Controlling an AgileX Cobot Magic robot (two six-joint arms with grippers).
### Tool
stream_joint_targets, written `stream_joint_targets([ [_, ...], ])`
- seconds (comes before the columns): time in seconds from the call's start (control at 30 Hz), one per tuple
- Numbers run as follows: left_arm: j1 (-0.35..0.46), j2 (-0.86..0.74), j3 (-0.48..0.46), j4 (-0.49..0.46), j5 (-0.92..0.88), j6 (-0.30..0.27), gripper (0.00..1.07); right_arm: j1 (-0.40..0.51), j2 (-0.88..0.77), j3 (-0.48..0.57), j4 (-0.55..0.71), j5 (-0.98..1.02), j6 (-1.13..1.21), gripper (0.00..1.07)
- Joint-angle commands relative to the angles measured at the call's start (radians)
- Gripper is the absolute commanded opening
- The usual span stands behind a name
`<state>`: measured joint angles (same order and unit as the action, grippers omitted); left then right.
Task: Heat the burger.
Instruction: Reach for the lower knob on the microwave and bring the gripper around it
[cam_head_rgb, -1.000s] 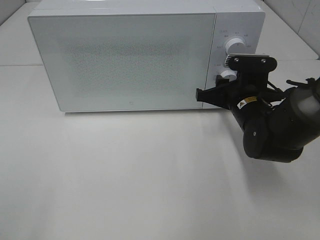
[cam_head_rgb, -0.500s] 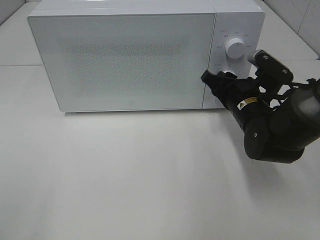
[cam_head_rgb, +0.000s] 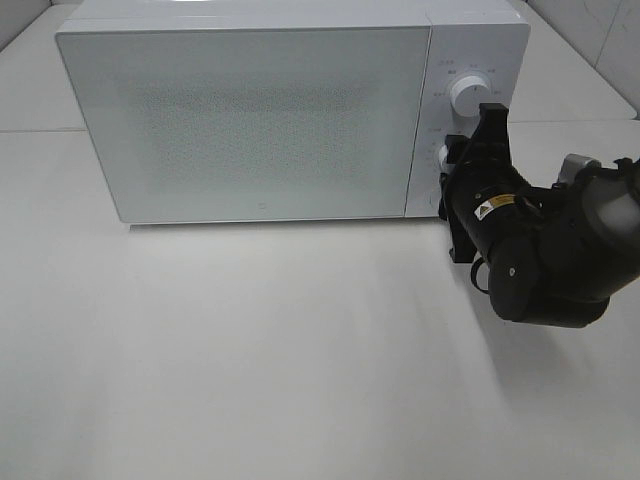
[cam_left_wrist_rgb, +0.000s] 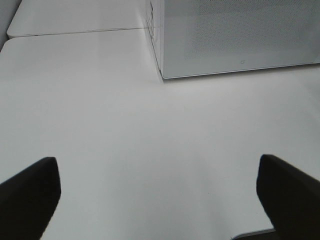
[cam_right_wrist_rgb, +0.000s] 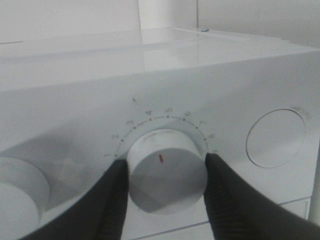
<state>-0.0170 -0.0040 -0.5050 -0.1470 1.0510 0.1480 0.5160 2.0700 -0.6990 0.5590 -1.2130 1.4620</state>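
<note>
Twisted right tool (cam_right_wrist_rgb: 166, 167), clamped on lower dial (cam_right_wrist_rgb: 161, 150) of microwave (cam_head_rgb: 250, 120), about a quarter turn within the last second, probably starting the heating; left tool (cam_left_wrist_rgb: 160, 187) wide.

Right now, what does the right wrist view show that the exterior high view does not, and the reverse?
Only the right wrist view: the right hand closed on the white round dial, black fingers touching both its sides, its red mark and the printed numbers around it. Only the exterior high view: the closed speckled door of the white box-shaped microwave oven, the white table and the black right arm. Both: the oven's control panel and a second white dial.
</note>
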Motion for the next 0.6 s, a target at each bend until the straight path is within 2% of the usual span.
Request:
stream_joint_targets([
  [0.03,-0.004,-0.022,0.002,-0.006,-0.012,-0.006,1.02,-0.007,-0.009,-0.028,-0.044,-0.089,0.054,0.24],
  [0.3,-0.004,-0.022,0.002,-0.006,-0.012,-0.006,1.02,-0.007,-0.009,-0.028,-0.043,-0.104,0.062,0.24],
  [0.6,-0.004,-0.022,0.002,-0.006,-0.012,-0.006,1.02,-0.007,-0.01,-0.028,-0.038,-0.129,0.207,0.24],
])
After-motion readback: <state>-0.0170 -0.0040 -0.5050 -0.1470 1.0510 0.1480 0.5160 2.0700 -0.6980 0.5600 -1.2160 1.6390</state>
